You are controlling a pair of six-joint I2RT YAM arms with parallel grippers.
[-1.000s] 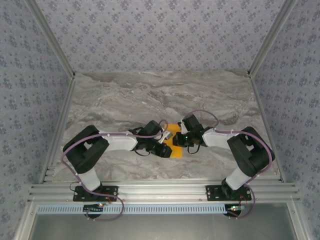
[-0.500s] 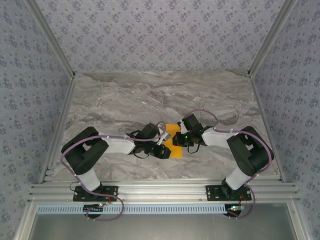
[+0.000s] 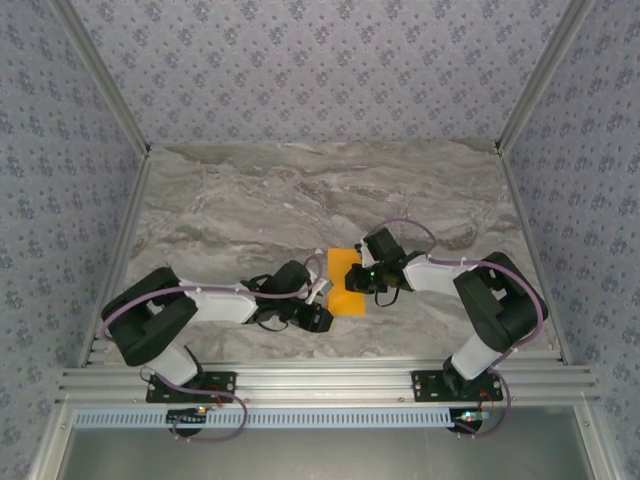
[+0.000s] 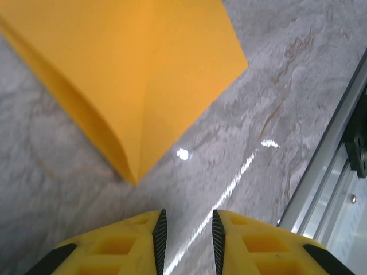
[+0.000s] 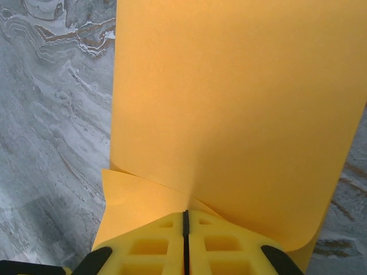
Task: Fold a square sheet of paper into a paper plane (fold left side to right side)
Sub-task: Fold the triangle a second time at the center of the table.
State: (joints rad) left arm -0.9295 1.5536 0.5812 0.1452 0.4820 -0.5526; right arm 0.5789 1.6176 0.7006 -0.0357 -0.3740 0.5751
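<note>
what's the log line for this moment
orange-yellow paper sheet: folded, on marble table | left gripper: open, empty, facing its corner | right gripper: shut on sheet edge

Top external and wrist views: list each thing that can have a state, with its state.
square sheet of paper: folded over, upper layer bowed up, lying on the table.
left gripper: slightly open, empty, short of the paper.
right gripper: shut on the paper's edge.

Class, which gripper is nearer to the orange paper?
Right. The right gripper is shut on the orange paper at its edge; the left gripper sits apart, off one corner.
</note>
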